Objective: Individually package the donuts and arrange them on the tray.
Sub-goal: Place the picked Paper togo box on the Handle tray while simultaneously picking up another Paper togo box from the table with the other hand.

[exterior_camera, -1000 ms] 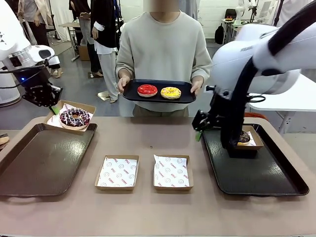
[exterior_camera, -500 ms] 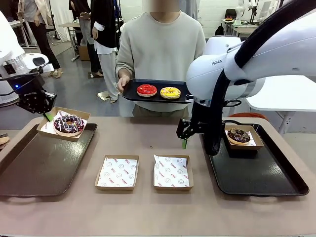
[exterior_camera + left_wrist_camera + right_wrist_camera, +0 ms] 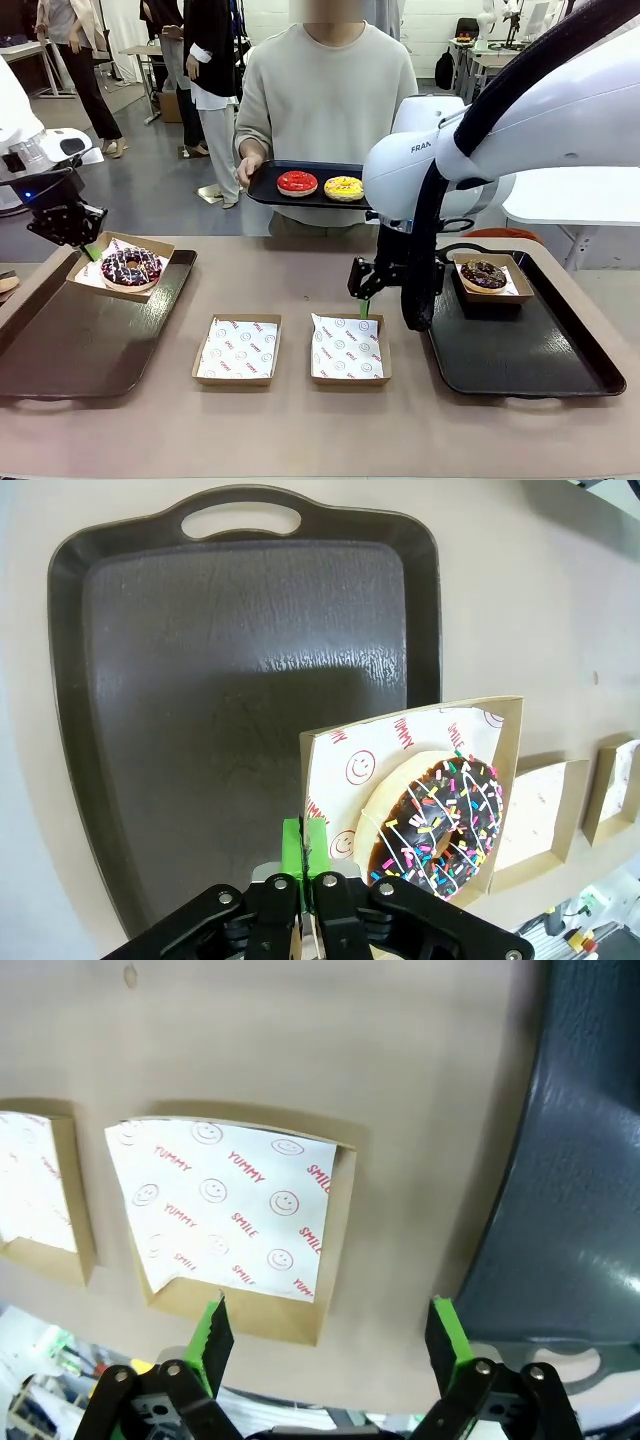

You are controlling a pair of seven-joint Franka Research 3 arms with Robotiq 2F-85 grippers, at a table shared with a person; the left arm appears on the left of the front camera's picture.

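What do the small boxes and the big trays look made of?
Boxes: matte brown cardboard, judging by the raw kraft walls, lined with printed white paper. Trays: probably hard plastic, dark, with a soft sheen and rounded moulded edges.

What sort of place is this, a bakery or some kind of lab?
Likely a robot lab or test hall, not a shop: two white robot arms work at a table of trays and paper-lined boxes, a person holds donuts, and more desks and people stand behind.

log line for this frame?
left gripper: shut on sprinkled donut's box, over left tray | right gripper: open, above empty box | person: holding small tray
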